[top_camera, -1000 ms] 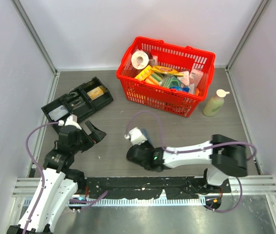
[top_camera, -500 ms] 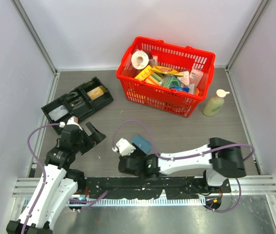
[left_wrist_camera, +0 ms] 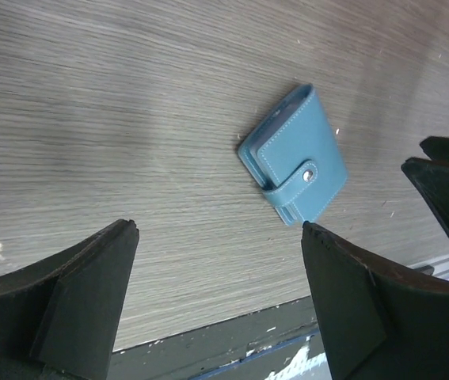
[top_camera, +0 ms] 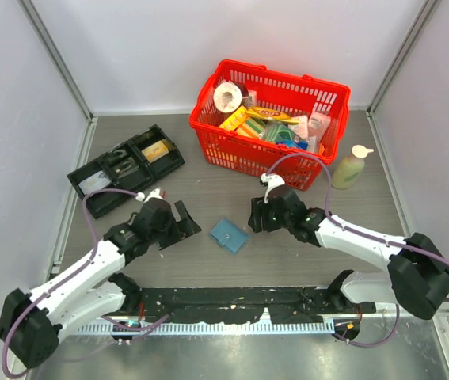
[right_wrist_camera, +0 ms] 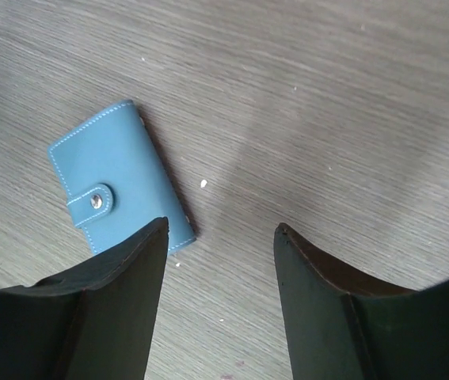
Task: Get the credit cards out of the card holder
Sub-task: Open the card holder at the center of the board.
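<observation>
**Ana:** Any writing you can read?

**Ben:** None I can make out. The packets in the red basket [top_camera: 264, 162] carry print, yellow and green wrappers mostly, but it is too small to read from above. The card holder [top_camera: 229, 235] is plain blue, with pale stitching round the edge and a silver snap on its tab.

**Ana:** Where does it lie?

**Ben:** Flat on the worktop [top_camera: 200, 190], between the two arms and nearer to us than the basket. It is folded shut, with the tab snapped over one long edge, so whatever is inside is hidden.

**Ana:** Which way does it point?

**Ben:** It sits skewed to the worktop's edges. From above, the long axis runs from far-left to near-right, so it looks like a tilted rectangle with one corner toward the arm bases.

**Ana:** And the claws?

**Ben:** The left claw [top_camera: 181, 224] is spread wide with only bare worktop between its fingers. The holder is ahead of it, untouched. The right claw [top_camera: 254, 215] is parted too and grips nothing. In its wrist view the holder lies just beside one finger [right_wrist_camera: 117, 301].
</observation>
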